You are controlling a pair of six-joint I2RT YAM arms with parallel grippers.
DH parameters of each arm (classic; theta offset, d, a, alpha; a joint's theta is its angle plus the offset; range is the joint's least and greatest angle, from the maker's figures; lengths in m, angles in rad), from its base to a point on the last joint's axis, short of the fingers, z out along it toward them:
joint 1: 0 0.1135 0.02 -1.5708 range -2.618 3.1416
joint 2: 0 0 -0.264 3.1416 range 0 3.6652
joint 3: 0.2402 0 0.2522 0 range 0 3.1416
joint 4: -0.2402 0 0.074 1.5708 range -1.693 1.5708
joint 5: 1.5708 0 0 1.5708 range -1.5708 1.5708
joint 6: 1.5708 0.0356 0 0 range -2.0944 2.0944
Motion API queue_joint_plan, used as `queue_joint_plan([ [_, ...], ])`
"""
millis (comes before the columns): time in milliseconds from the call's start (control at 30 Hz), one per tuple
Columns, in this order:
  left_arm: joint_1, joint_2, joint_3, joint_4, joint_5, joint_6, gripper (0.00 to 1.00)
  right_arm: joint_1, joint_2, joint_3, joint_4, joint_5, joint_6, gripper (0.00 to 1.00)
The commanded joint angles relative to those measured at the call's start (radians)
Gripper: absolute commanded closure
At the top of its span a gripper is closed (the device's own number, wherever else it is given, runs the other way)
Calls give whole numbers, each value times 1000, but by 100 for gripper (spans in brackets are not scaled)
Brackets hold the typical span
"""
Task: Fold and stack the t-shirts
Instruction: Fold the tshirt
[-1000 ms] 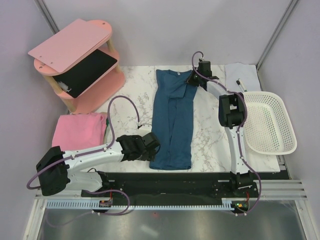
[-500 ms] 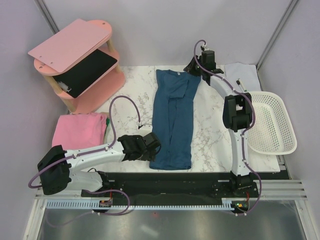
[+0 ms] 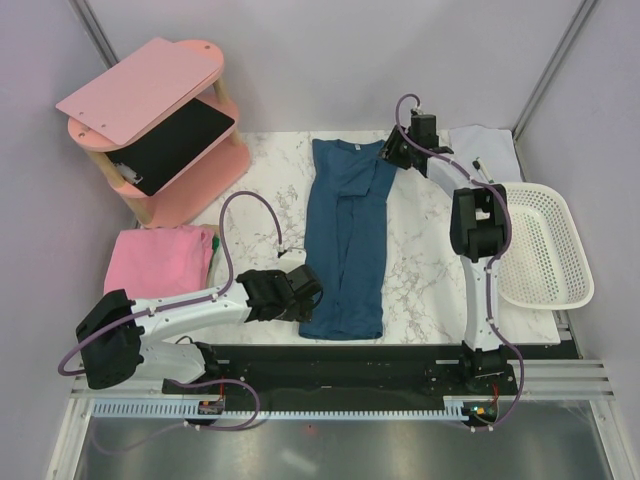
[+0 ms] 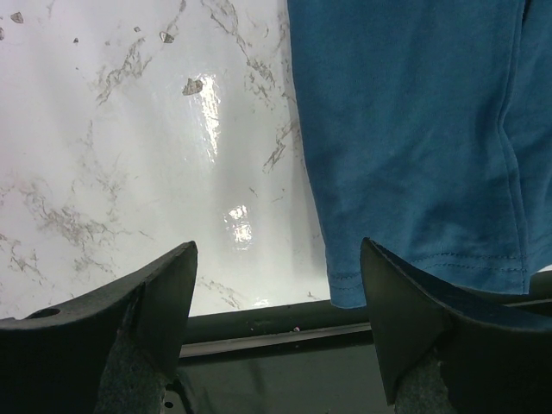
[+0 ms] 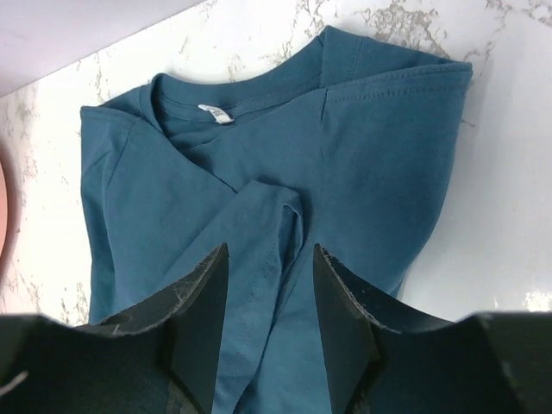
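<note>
The blue shirt (image 3: 347, 245) lies folded lengthwise; left fingers (image 4: 129, 319) gape beside its near hem corner, right fingers (image 5: 345, 302) gape above its collar, seemingly poised for a crosswise fold. The pink shirt (image 3: 160, 260) sits to its left.

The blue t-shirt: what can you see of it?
The t-shirt is dark teal-blue, soft knit cloth, folded lengthwise into a long strip, sleeves tucked in. It lies flat on the marble table, collar with a white label at the far end, stitched hem at the near edge. The left fingers stand open at its near left corner, the right fingers open above the collar; neither grips it.
</note>
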State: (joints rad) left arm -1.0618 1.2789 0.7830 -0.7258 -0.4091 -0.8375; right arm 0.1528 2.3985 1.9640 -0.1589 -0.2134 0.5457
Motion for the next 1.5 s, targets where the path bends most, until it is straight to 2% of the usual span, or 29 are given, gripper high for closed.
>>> queue_joint_plan([
  [0, 0, 7, 5, 28, -11, 21, 18, 4, 31, 24, 16, -12, 3, 49],
  [433, 0, 17, 2, 31, -7, 17, 18, 8, 143, 81, 21, -50, 48, 52],
  [1133, 0, 69, 4, 51, 16, 17, 18, 18, 105, 58, 90, -86, 62, 55],
  [1300, 0, 76, 2, 57, 20, 18, 18, 25, 148, 102, 73, -87, 71, 55],
  [1400, -1, 77, 2, 57, 18, 17, 18, 34, 183, 131, 55, -87, 74, 60],
  [1467, 0, 74, -2, 57, 18, 15, 18, 42, 201, 144, 55, -95, 76, 69],
])
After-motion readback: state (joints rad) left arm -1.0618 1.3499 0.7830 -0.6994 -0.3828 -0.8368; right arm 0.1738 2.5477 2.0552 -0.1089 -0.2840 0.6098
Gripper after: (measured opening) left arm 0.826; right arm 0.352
